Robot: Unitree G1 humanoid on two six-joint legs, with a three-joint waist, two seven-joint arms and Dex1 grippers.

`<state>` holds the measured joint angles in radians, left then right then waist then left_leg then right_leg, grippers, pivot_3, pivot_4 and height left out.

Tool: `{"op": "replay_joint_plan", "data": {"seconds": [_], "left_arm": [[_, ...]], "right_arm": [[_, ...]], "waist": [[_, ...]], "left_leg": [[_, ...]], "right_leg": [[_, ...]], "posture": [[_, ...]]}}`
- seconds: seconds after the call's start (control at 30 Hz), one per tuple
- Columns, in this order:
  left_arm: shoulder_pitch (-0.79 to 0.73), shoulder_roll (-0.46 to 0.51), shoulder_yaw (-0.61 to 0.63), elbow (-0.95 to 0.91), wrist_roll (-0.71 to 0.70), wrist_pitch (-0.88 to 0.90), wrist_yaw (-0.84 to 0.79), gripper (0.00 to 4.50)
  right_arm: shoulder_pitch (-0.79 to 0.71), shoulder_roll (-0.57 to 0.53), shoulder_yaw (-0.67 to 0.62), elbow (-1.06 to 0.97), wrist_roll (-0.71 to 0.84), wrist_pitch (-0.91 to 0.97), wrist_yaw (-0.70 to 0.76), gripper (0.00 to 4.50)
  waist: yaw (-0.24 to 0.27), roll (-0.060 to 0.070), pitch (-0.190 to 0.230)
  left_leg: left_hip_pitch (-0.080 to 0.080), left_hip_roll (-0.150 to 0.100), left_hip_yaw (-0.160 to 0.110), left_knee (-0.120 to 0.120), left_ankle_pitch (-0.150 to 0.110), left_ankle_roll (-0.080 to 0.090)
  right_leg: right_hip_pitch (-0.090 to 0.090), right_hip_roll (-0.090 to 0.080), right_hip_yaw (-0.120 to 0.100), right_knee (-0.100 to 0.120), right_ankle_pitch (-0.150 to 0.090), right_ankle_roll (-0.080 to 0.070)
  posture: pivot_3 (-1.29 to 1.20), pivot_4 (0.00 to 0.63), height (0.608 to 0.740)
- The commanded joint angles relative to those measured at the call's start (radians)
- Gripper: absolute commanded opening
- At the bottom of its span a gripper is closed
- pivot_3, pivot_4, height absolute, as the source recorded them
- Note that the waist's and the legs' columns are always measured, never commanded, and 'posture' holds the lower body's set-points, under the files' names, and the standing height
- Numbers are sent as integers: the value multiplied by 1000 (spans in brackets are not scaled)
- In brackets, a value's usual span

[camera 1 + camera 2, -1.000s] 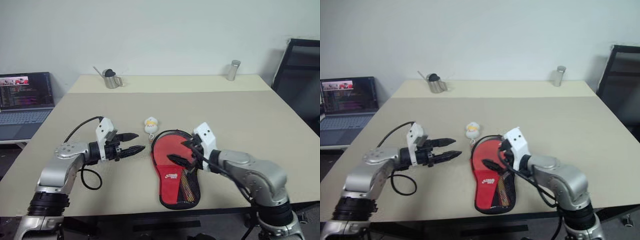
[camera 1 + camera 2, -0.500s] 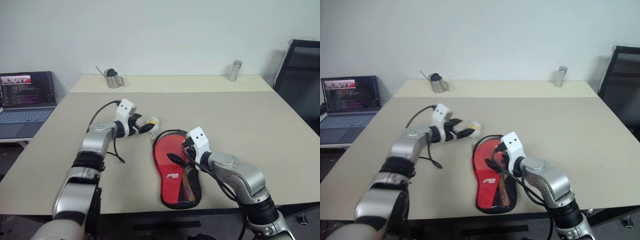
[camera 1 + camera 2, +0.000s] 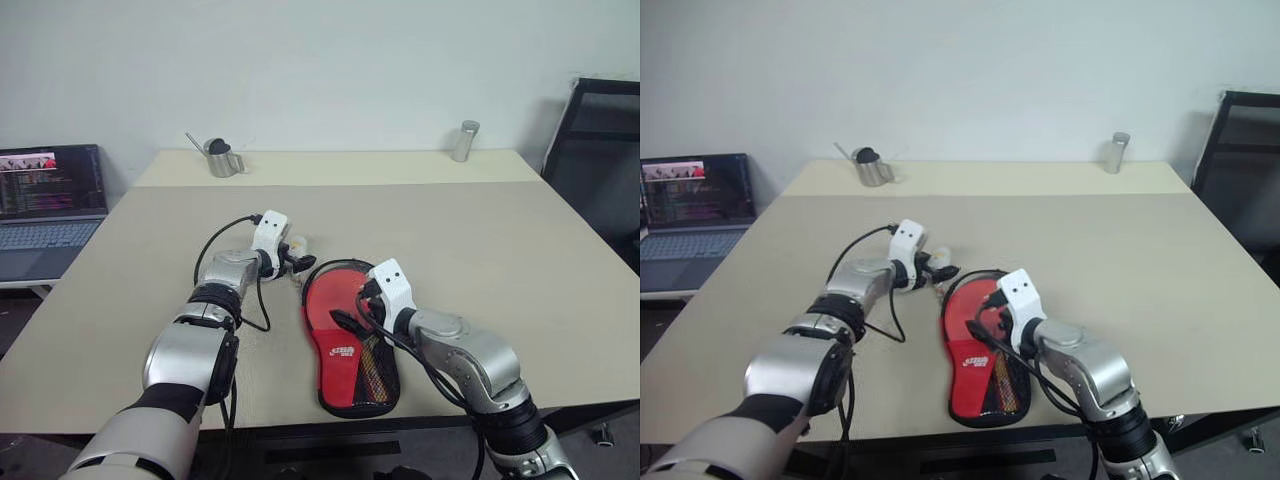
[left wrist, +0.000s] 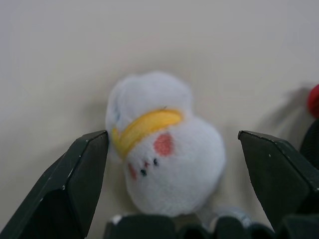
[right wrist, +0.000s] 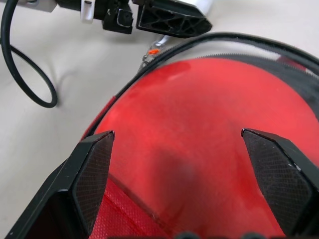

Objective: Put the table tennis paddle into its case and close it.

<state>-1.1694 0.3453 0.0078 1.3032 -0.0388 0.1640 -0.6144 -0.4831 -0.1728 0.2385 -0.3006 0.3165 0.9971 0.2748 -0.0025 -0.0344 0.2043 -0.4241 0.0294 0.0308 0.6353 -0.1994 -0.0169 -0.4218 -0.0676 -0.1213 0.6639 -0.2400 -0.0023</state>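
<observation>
The table tennis paddle (image 3: 335, 305) lies red face up inside the open case (image 3: 378, 385), a black pouch with red mesh lining, near the table's front edge. My right gripper (image 3: 352, 306) hovers open just over the red blade (image 5: 199, 129), one finger on each side and nothing held. The case's pull tag, a small white-yellow plush (image 4: 164, 154), lies on the table beyond the pouch's round end. My left gripper (image 3: 300, 262) is open around it, its fingers (image 4: 82, 174) standing either side of the plush without pinching it.
A laptop (image 3: 50, 205) sits on a side desk at far left. A metal jug (image 3: 222, 157) and a metal cylinder (image 3: 463, 141) stand at the table's back edge. A black chair (image 3: 600, 150) is at the right.
My left arm has reached forward and to the right from the table's left side to the plush tag, and its jaws have widened. The right gripper has sunk slightly over the paddle.
</observation>
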Motion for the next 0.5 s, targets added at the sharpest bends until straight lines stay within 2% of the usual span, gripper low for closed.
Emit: {"op": "replay_joint_plan", "data": {"seconds": [0.03, 0.37, 0.5], "left_arm": [[-29, -10, 17, -5, 11, -16, 14, 4480], [-10, -34, 30, -1, 30, -19, 22, 4480], [-4, -42, 38, -1, 31, -19, 23, 3282]], "right_arm": [[-2, 9, -10, -41, -5, -23, -4, 4500], [3, 4, 5, -31, -47, -59, -1, 4500], [2, -5, 23, -22, -79, -85, -1, 4500]], "waist": [[0, 0, 0], [0, 0, 0], [0, 0, 0]], "left_leg": [[0, 0, 0, 0, 0, 0], [0, 0, 0, 0, 0, 0], [0, 0, 0, 1, 0, 0]], "right_leg": [[0, 0, 0, 0, 0, 0], [0, 0, 0, 0, 0, 0], [0, 0, 0, 0, 0, 0]], "posture": [[0, 150, 740], [0, 150, 740], [0, 150, 740]]}}
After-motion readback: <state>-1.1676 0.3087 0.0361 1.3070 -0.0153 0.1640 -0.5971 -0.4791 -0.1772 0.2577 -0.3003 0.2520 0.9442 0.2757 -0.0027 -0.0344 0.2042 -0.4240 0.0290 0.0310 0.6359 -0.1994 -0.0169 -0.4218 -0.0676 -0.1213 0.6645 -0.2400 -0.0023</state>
